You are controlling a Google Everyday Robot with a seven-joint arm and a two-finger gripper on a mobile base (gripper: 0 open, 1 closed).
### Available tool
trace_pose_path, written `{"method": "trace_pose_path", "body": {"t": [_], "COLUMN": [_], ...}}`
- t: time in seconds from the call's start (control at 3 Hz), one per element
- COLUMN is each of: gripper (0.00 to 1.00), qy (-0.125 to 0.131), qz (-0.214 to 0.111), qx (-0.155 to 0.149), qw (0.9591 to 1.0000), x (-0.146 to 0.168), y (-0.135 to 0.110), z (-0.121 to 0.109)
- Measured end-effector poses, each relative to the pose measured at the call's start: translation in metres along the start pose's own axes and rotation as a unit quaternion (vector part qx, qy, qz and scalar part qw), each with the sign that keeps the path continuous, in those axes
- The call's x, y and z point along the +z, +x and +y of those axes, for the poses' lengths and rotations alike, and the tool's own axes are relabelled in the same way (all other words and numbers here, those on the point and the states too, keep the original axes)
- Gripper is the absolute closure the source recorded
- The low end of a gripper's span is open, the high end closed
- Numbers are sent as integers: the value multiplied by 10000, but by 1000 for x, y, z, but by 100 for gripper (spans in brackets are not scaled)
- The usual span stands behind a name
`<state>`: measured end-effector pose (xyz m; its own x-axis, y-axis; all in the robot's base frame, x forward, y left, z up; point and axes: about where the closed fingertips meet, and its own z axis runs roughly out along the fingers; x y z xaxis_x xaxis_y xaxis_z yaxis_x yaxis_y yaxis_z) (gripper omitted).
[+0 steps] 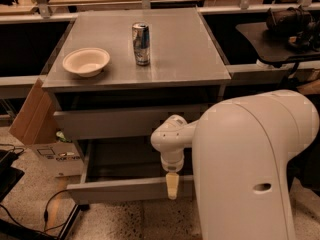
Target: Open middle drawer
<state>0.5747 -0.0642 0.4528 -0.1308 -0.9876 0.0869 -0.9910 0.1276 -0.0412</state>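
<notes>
cream-tipped gripper (172,185) sits at the front lip of the wide matte grey middle drawer (120,190), drawn well out beneath the steel surface (180,49); i cannot tell the jaws' state; pull looks finished, letting go likely next or already done.

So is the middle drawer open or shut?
Open: the middle drawer is pulled out, its dark interior visible; the end effector sits at its front panel.

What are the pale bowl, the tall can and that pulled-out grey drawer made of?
The pale round bowl looks like matte paper or moulded fibre, though plastic is possible. The tall silver-blue can seems thin metal, from its glints. The open grey drawer looks like matte painted metal, dull and flat. The robot's gripper hangs at its front panel.
</notes>
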Motion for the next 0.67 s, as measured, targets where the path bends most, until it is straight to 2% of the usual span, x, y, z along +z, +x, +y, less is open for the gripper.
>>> {"method": "trace_pose_path", "body": {"t": [0.67], "gripper": [0], "qy": [-36], "qz": [-69], "qx": [23], "qw": [10000], "x": [3], "y": [2], "z": [2]}}
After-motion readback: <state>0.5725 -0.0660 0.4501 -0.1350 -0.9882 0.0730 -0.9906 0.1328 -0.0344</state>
